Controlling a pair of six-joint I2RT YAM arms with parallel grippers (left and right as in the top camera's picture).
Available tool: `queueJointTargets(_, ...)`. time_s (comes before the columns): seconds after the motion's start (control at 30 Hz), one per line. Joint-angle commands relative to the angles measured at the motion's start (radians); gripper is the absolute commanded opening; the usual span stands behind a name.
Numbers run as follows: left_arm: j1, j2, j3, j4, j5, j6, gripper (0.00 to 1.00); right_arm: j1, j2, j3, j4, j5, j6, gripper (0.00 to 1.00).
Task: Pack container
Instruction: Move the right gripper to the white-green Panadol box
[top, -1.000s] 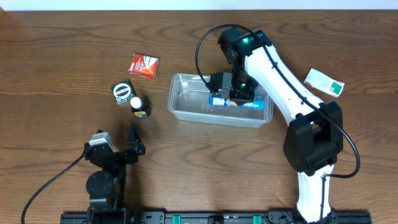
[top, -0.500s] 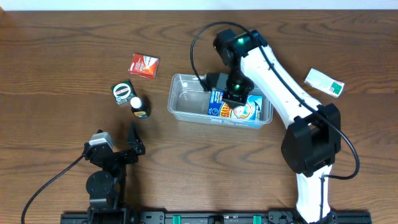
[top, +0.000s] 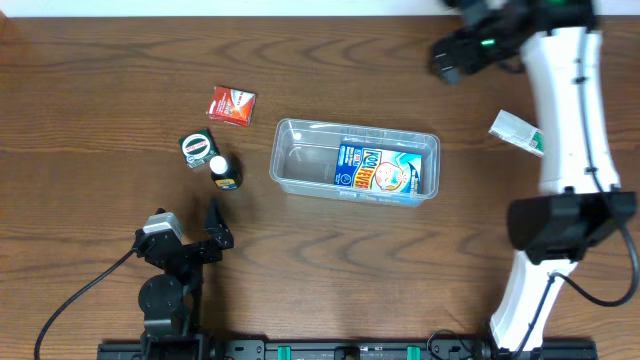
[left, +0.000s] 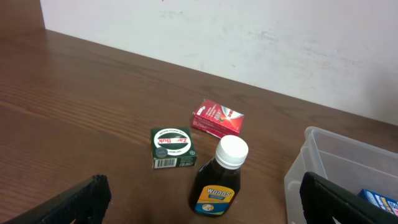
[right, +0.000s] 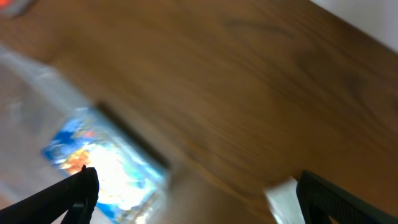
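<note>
The clear plastic container (top: 300, 160) stands mid-table, with a blue-and-white box (top: 385, 170) lying flat in its right half. My right gripper (top: 447, 60) hovers over the far table, behind and to the right of the container. Its wrist view is blurred, but the right gripper (right: 202, 196) is open and holds nothing, with the blue box (right: 102, 165) below at the left. My left gripper (top: 213, 228) rests near the front left. In its wrist view the left gripper (left: 208, 202) is open and empty, facing a dark syrup bottle (left: 219, 183) and the container (left: 329, 165).
Left of the container lie a red packet (top: 231, 104), a green-and-white box (top: 198, 148) and the syrup bottle (top: 225, 170). A white-and-green packet (top: 520, 132) lies at the right, close to the right arm. The table's far edge meets a white wall.
My right gripper let go of the blue-and-white box, which now lies flat in the container. It opened and swung up and away to the back right. The left arm stayed still.
</note>
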Motion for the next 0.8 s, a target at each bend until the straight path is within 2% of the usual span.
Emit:
queueJointTargets(0.0,0.004,0.000,-0.032,-0.017,-0.012,0.006,0.98,-0.101,0.006,-0.015,0.004,-0.013,0.038,0.99)
queueJointTargets(0.2,0.004,0.000,-0.032,-0.017,-0.012,0.006,0.98,-0.234,0.008,-0.143,0.050,-0.009,0.107,0.99)
queueJointTargets(0.4,0.004,0.000,-0.032,-0.018,-0.012,0.006,0.98,-0.309,0.008,-0.322,0.140,0.086,0.309,0.99)
queueJointTargets(0.6,0.004,0.000,-0.032,-0.018,-0.012,0.006,0.98,-0.353,0.008,-0.455,0.241,-0.005,0.330,0.99)
queueJointTargets(0.77,0.004,0.000,-0.032,-0.018,-0.012,0.006,0.98,-0.357,0.008,-0.502,0.267,0.024,0.332,0.98)
